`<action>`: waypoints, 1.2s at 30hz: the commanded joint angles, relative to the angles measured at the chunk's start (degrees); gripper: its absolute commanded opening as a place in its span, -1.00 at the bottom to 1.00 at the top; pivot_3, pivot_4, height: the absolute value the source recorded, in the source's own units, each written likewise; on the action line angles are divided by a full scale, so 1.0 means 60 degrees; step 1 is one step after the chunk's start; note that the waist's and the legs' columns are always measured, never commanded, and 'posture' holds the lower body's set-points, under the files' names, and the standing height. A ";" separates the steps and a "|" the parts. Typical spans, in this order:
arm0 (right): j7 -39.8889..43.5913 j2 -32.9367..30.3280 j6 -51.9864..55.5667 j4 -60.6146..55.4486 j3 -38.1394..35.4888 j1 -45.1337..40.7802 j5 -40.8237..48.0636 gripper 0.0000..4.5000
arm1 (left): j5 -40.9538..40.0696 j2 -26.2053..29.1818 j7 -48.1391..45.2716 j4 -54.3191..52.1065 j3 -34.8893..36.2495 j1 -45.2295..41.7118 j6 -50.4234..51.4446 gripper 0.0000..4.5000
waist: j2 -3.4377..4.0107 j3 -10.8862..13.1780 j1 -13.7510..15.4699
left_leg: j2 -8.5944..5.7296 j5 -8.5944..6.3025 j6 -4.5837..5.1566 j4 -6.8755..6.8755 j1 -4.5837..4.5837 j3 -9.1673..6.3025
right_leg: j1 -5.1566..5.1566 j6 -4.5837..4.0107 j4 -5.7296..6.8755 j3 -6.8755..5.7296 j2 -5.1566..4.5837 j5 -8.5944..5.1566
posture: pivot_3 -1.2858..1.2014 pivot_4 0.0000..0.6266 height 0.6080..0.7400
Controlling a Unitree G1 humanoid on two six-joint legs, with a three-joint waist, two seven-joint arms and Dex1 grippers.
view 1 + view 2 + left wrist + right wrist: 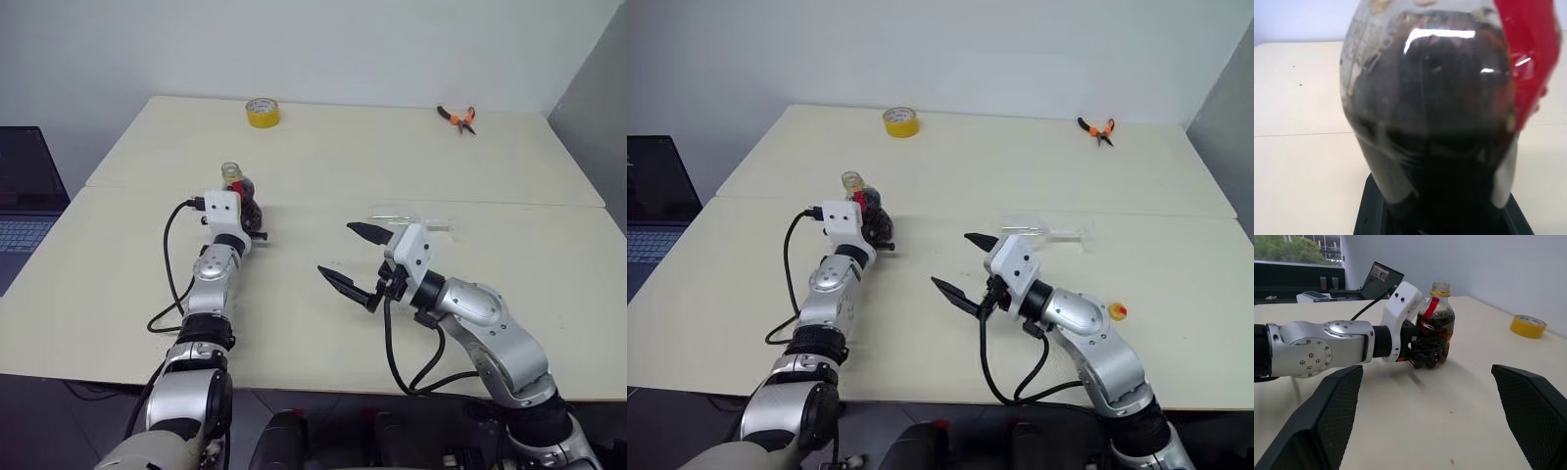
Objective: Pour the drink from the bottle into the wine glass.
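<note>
Holding the bottle [1435, 328] upright on the table [323, 176], the left gripper [1422, 352] is clamped low around its bulbous body, with the dark drink [1435, 122] filling most of that body. The neck looks uncapped; a small yellow and red object [1117, 311], possibly the cap, lies just beside the right arm. The right gripper [351, 258] hangs above the tabletop between bottle and wine glass [411, 217], its jaws spread wide and holding nothing. The wine glass appears to lie on its side near that gripper, though it is faint and hard to read. A tape roll [263, 113] and pliers [458, 117] sit well apart at the far edge.

To do this step well, the right gripper should probably take the glass by stem or bowl and stand it up first. The bottle should stay vertical until the glass is steady, then tip slowly with the neck just over the rim
</note>
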 commanded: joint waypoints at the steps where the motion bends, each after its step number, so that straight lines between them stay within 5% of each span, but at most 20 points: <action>1: -0.0076 0.0052 -0.0150 -0.0193 -0.0081 0.0010 -0.0069 1.00 | -0.0176 0.0131 0.0139 0.0383 0.0202 -0.0353 -0.0392 -0.71 | 0.0000 0.0000 -0.0003 | 0.0001 0.0000 0.0000 0.0000 0.0001 0.0000 | 0.0000 0.0000 0.0003 0.0001 0.0000 0.0000 | 0.03 -0.52 1.00; 5: -0.0119 0.0054 -0.0119 -0.0220 -0.0098 0.0023 -0.0088 1.00 | -0.0267 0.0159 0.0150 0.0620 0.0256 -0.0380 -0.0484 -0.71 | 0.0000 0.0000 -0.0007 | 0.0001 0.0000 -0.0001 0.0000 0.0008 0.0001 | 0.0000 0.0000 0.0014 0.0002 0.0000 0.0000 | 0.03 -0.52 1.00; 17: -0.0438 0.0126 -0.0147 -0.0334 -0.0298 -0.0045 -0.0081 1.00 | -0.0367 0.0110 0.0235 -0.0597 0.0246 0.0349 -0.0125 0.99 | 0.0000 0.0000 -0.0017 | 0.0004 0.0002 -0.0005 -0.0003 0.0008 0.0008 | -0.0003 -0.0001 0.0012 0.0010 0.0001 -0.0001 | 0.03 -0.52 1.00; 30: -0.0819 -0.0577 0.0032 -0.1106 -0.1515 0.1522 -0.0058 1.00 | -0.0477 -0.0150 0.0052 -0.7491 -0.0556 0.4565 0.2823 0.99 | 0.0002 -0.0003 -0.0014 | 0.0010 -0.0001 -0.0001 -0.0005 0.0010 0.0012 | 0.0002 -0.0001 0.0012 0.0021 -0.0004 -0.0001 | 0.03 -0.52 1.00; 36: -0.1731 -0.1177 -0.0676 -0.0583 -0.1644 0.2038 -0.1920 1.00 | -0.0412 -0.0124 -0.0626 -0.9452 -0.1442 0.5847 0.3516 0.99 | 0.0002 -0.0003 -0.0008 | 0.0009 -0.0002 0.0001 -0.0010 0.0020 0.0010 | 0.0009 -0.0002 0.0015 0.0020 -0.0001 -0.0002 | 0.03 -0.52 1.00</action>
